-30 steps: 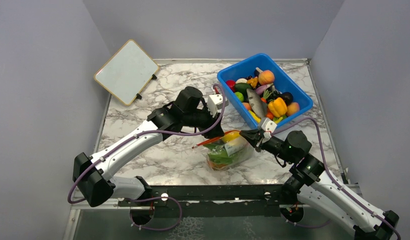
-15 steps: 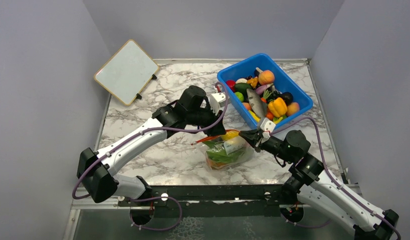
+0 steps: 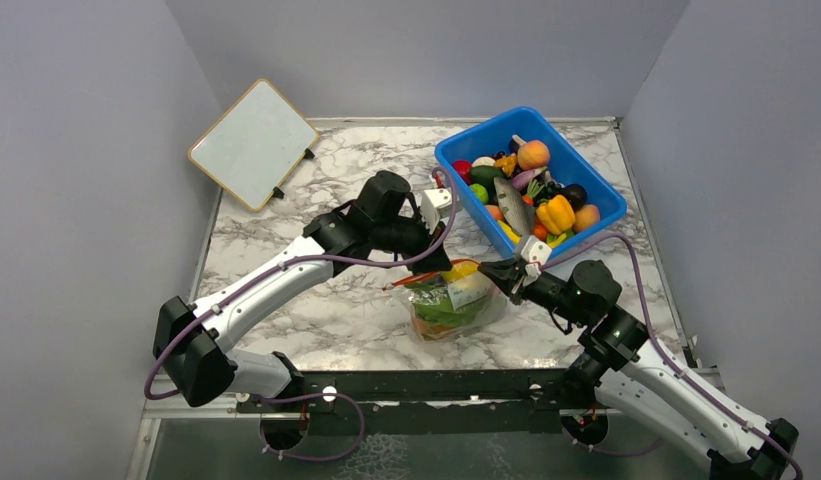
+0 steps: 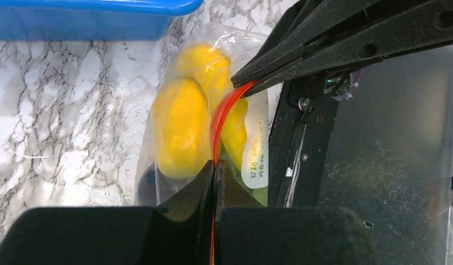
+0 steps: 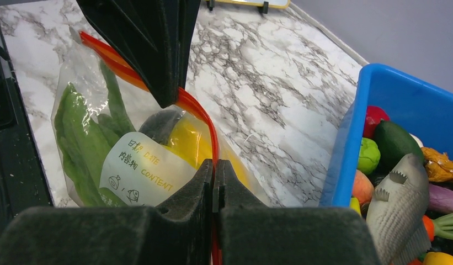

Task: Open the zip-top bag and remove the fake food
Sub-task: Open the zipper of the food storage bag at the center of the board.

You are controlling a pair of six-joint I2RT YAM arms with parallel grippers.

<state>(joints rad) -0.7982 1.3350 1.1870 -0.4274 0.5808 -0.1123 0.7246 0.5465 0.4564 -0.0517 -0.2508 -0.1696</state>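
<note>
Left end effector [image 4: 214, 165] just closed; it and right end effector [image 5: 214, 164] both pinch one zip-top bag [image 3: 452, 302].

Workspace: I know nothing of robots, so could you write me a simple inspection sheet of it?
Surface: marble table, the bag standing on it.
Job's things: zip-top bag with fake food inside, yellow and green pieces showing.
Clutter: blue bin full of toy food; whiteboard at the far left.
Grippers: left gripper and right gripper both shut on the bag's red zip strip.
Cables: purple cable along each arm.
Surroundings: grey walls on three sides.
</note>
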